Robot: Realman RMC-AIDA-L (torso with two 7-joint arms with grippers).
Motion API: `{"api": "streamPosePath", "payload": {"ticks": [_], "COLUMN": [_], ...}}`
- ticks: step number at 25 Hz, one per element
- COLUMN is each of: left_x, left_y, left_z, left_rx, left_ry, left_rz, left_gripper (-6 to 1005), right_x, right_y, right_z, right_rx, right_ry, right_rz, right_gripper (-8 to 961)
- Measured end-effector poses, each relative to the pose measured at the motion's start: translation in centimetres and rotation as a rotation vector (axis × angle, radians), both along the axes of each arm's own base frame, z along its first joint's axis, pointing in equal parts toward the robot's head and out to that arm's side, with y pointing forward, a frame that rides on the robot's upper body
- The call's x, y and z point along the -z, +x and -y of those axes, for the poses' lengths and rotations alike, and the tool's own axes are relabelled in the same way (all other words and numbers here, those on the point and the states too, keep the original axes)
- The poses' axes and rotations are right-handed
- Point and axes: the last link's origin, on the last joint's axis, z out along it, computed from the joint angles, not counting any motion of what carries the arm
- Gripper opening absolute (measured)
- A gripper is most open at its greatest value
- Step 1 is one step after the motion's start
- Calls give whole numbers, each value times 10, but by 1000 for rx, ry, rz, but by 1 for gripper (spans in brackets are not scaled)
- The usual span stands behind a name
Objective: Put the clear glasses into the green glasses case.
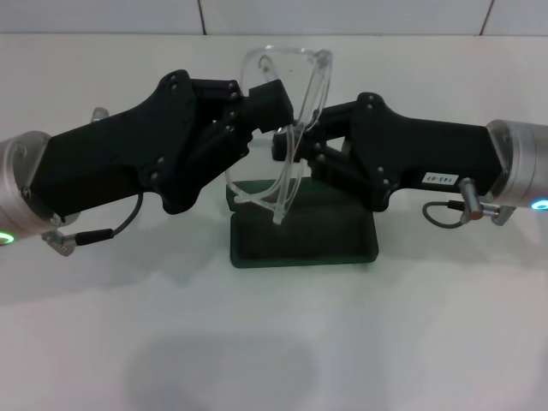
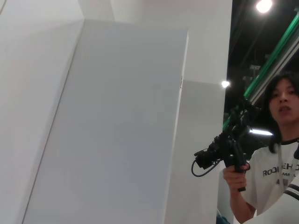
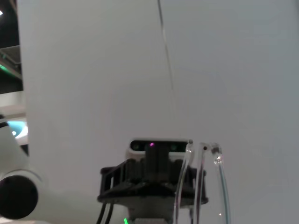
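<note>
The clear glasses are held up in the air between the two tools, above the green glasses case, which lies open on the white surface with its dark lining facing up. The left tool comes in from the left and its black fingers close on the frame near one lens; the right tool comes in from the right and pinches the frame lower down, near the middle. The glasses hang tilted, lenses toward the far side, and the long thin arms slope down and toward the left, their tips ending just over the far left part of the case, though whether they touch it cannot be told. The far edge of the case is partly hidden behind the right tool, and the lid cannot be made out. In the right wrist view the clear arms rise in front of the left tool's body, with a plain white wall behind. The left wrist view shows only white panels and, farther off, a person holding a camera; neither glasses nor case appear there.
</note>
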Motion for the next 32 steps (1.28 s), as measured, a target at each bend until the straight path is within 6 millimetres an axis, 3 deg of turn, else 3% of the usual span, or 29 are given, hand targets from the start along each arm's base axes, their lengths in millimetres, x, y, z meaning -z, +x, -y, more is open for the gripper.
{"api": "streamPosePath", "payload": {"ticks": [32], "left_x": [3], "left_y": [-3], "left_z": [1], "left_rx": [-8], "left_ry": [6], "left_rz": [3], "left_gripper": [26], "right_x": [4], "right_y": [-6], "right_z": [5], "right_rx": [-46], "right_ry": [-32], "right_rz": [13], "right_gripper": [81]}}
